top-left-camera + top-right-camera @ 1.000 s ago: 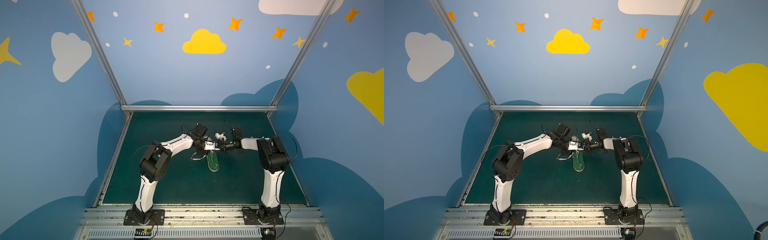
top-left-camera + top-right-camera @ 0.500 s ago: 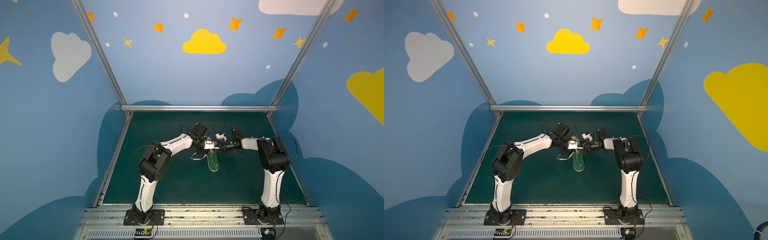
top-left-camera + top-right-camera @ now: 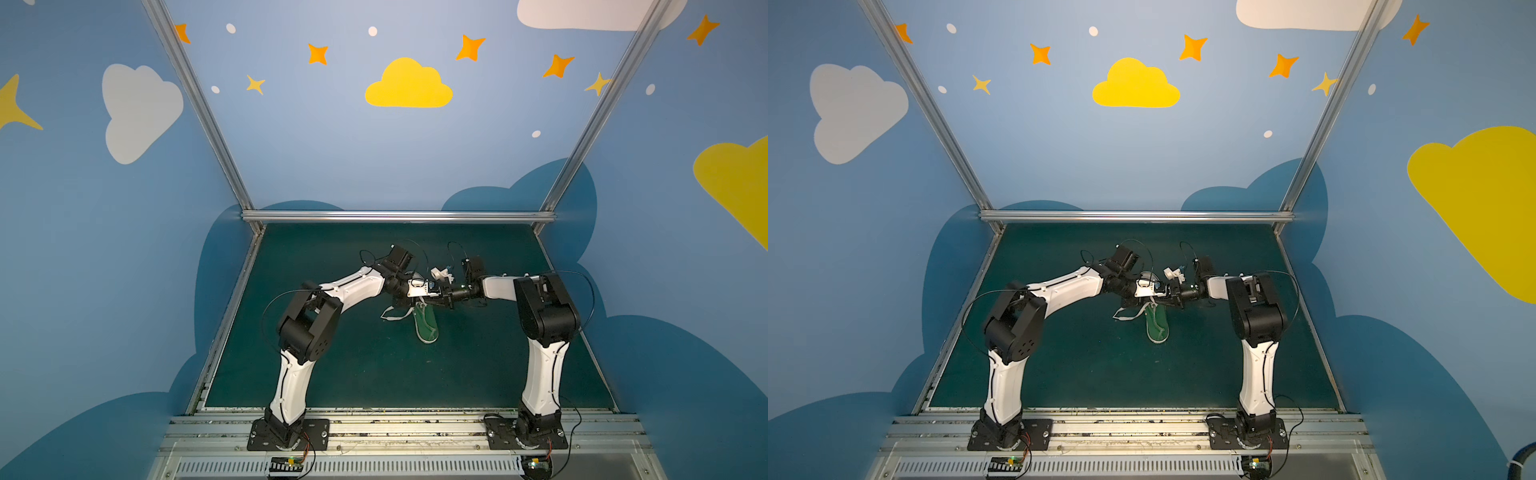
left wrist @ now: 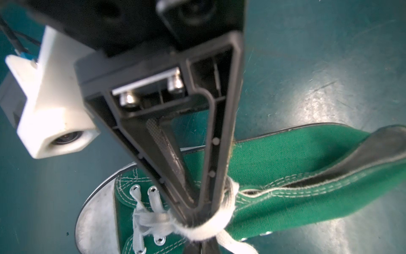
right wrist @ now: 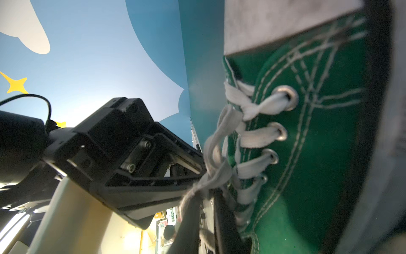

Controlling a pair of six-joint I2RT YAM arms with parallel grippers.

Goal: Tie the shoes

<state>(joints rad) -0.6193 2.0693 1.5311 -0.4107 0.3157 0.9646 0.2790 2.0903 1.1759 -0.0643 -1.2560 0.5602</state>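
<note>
Green shoe (image 3: 427,326) on the mat (image 3: 332,365) just beneath the left gripper (image 5: 203,173) and right gripper (image 4: 193,214), which meet tip to tip, both clamped on the white laces (image 4: 204,228), apparently to hold the crossing taut for knotting.

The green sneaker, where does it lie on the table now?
In both top views the green sneaker lies near the middle of the table, toe toward the far edge, its laced end under the left gripper and right gripper.

Dark green table mat (image 3: 332,365) — one green sneaker (image 3: 426,326) lies on it.
</note>
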